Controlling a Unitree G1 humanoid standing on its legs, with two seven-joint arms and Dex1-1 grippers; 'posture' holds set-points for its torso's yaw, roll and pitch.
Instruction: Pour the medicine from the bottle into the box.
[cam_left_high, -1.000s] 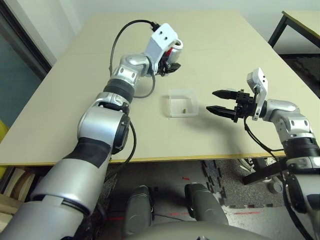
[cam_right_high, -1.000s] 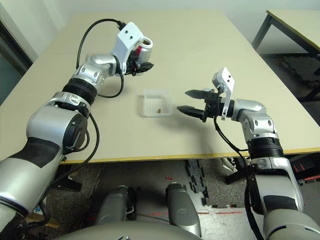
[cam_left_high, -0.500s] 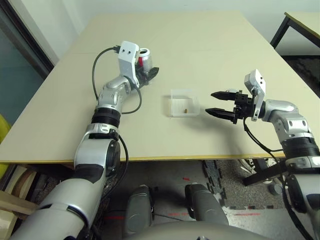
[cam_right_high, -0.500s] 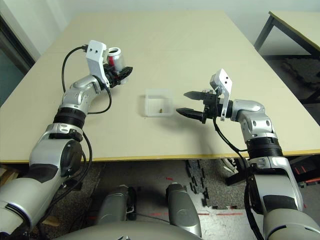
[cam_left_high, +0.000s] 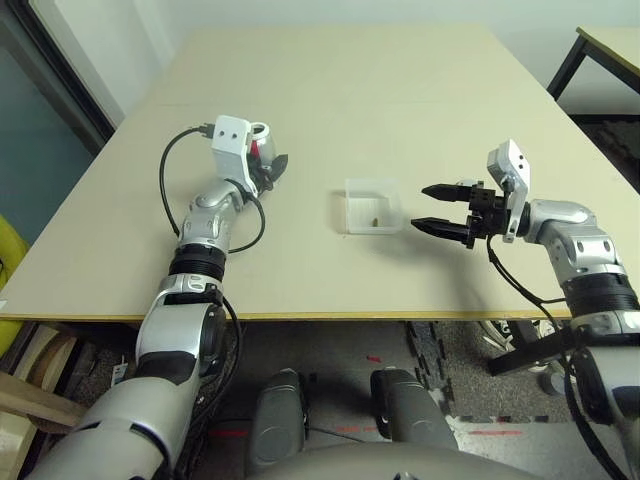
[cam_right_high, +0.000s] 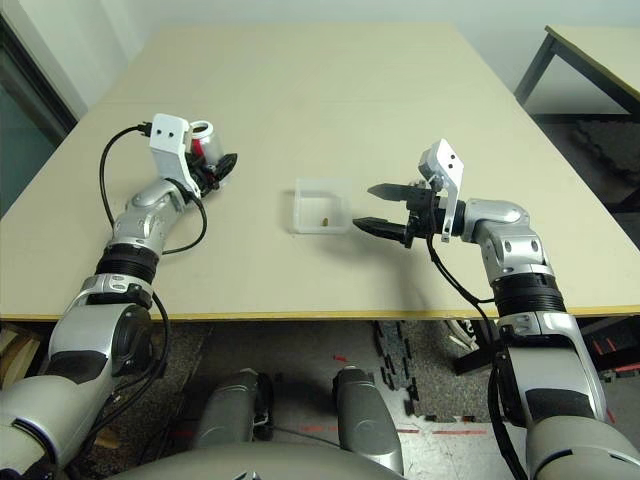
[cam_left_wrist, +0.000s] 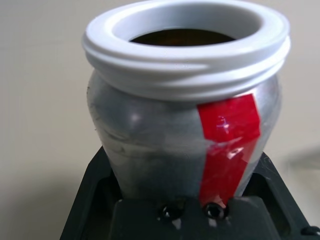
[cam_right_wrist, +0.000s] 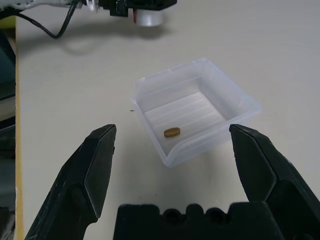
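Note:
My left gripper (cam_left_high: 268, 166) is shut on the bottle (cam_left_high: 259, 138), a silvery one with a red stripe, held upright with its white mouth up at the table's left side. I cannot tell whether the bottle touches the tabletop. The left wrist view shows the bottle (cam_left_wrist: 165, 135) close up between the black fingers. The clear box (cam_left_high: 372, 205) lies at the table's middle, well to the right of the bottle, and one brownish medicine pellet (cam_right_wrist: 172, 132) rests on its floor. Just right of the box, my right gripper (cam_left_high: 420, 205) is open and holds nothing.
The beige table (cam_left_high: 400, 90) stretches far behind the box. Its front edge (cam_left_high: 330, 316) runs close below both arms. A second table (cam_left_high: 612, 45) stands off to the far right, with floor mats under it.
My left arm has carried the bottle left and down, away from the box, ending upright near the tabletop. The right gripper has stayed in place and open.

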